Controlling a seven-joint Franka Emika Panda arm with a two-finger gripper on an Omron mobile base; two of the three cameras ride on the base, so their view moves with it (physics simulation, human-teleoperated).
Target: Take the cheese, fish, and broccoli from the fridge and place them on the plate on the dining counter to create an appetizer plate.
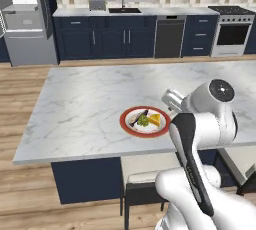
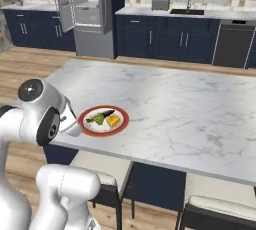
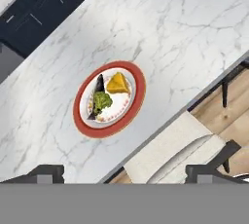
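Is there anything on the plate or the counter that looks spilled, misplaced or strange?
Nothing spilled. The cheese, fish and broccoli all lie on the plate, bunched close together. One oddity: the fridge door stands open in the background.

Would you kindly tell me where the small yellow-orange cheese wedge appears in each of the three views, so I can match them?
Left base view: the yellow-orange cheese wedge lies on the right side of the plate, just right of centre.
Right base view: the cheese lies on the plate's right side, left of centre.
Hand view: the cheese lies on the plate's upper right part, near centre.
Shared landmark: the round white red-rimmed plate under it.
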